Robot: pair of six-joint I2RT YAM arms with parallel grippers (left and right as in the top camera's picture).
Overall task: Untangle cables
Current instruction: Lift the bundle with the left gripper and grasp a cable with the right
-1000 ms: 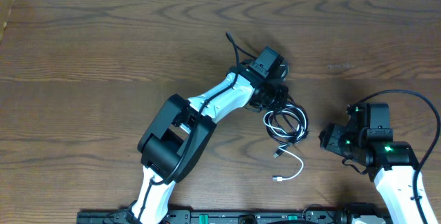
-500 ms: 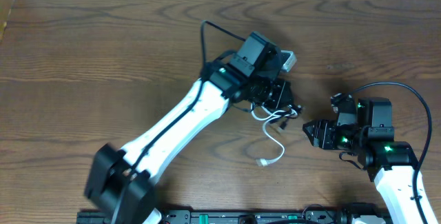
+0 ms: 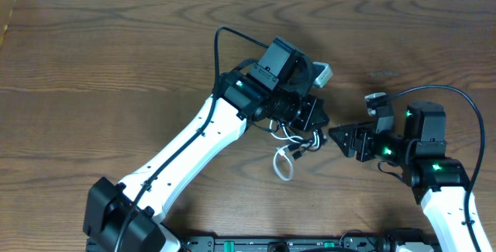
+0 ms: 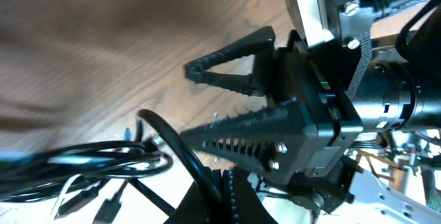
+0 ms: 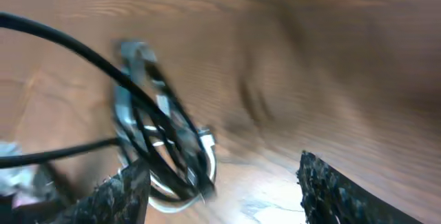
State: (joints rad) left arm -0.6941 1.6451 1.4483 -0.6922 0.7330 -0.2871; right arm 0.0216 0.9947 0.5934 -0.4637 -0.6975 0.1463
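Right now the left tool (image 3: pixel 314 120) is clamped shut on a small bundle of thin white and black cables (image 3: pixel 294 137), near the middle of the brown wood-grain counter (image 3: pixel 116 50). In the left wrist view a black strand of the bundle (image 4: pixel 89 162) curves down into that tool's own closed fingers. One loop of white cord (image 3: pixel 280 165) trails out of the bundle on the side away from the left tool's body. Whether the bundle clears the counter cannot be told.

The right tool (image 3: pixel 339 139) points at the left tool from just beside it. Its two black ribbed fingers are spread wide (image 4: pixel 189 103) with nothing between them. Its own camera shows the bundle (image 5: pixel 162 148) blurred, just beyond its left finger, untouched.
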